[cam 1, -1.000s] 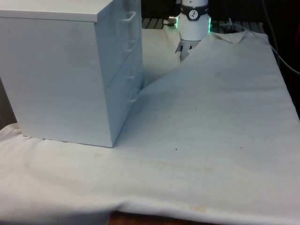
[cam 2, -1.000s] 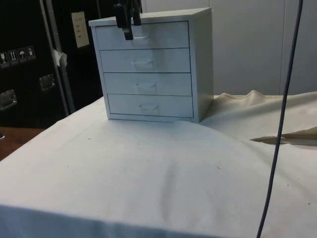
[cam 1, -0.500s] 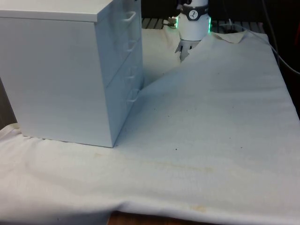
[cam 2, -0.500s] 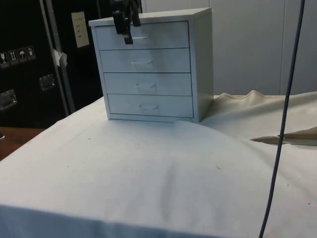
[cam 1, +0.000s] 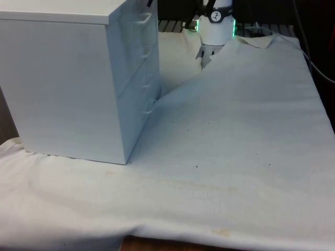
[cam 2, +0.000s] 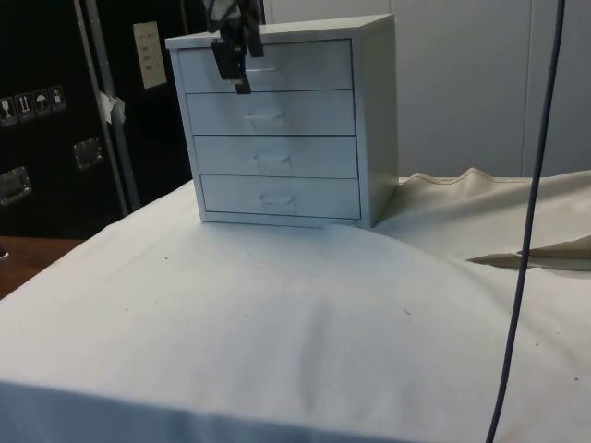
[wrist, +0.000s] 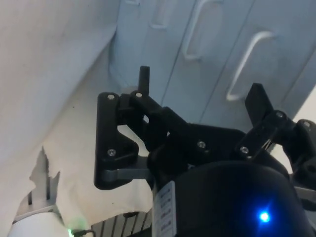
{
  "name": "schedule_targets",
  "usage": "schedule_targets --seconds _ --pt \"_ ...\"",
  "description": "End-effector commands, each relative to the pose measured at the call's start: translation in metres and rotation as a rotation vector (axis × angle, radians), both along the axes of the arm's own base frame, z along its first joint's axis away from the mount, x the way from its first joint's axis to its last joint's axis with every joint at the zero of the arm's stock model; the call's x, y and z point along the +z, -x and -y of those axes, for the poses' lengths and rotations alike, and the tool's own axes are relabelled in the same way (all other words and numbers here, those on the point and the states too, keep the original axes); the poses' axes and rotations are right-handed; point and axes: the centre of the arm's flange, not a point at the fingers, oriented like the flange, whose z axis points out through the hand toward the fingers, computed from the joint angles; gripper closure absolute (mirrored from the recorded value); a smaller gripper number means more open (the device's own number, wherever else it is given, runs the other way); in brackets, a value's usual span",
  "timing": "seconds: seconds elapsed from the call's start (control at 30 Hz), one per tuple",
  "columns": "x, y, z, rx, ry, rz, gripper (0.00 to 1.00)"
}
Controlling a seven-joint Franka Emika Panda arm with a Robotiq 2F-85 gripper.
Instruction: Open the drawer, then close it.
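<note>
A white four-drawer chest (cam 2: 282,125) is standing near the table's far corner. The black two-finger gripper (wrist: 197,96), fingers spread and grasping nothing, is hovering before the top drawer's thin bow handle (cam 2: 260,68). The rigid drawer probably slides lightly; that handle's middle looks the best hold.

Chest of drawers (cam 2: 286,125), upper centre: smooth, matt white painted panels with slim white bar handles (cam 2: 266,118). Cloth (cam 1: 235,136), across the frame: off-white woven fabric, matt, wrinkled. Gripper (wrist: 200,96): black matt plastic.
</note>
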Motion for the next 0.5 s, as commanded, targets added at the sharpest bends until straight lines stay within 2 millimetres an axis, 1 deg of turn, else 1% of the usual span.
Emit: schedule_targets --seconds 0.0,0.17,0.47 --pt "-0.005 -0.001 0.002 0.003 0.010 0.012 0.00" --pt "-0.018 -0.006 0.004 -0.001 0.027 0.020 0.00" --pt "-0.027 -0.010 0.010 -0.013 0.043 0.024 0.00"
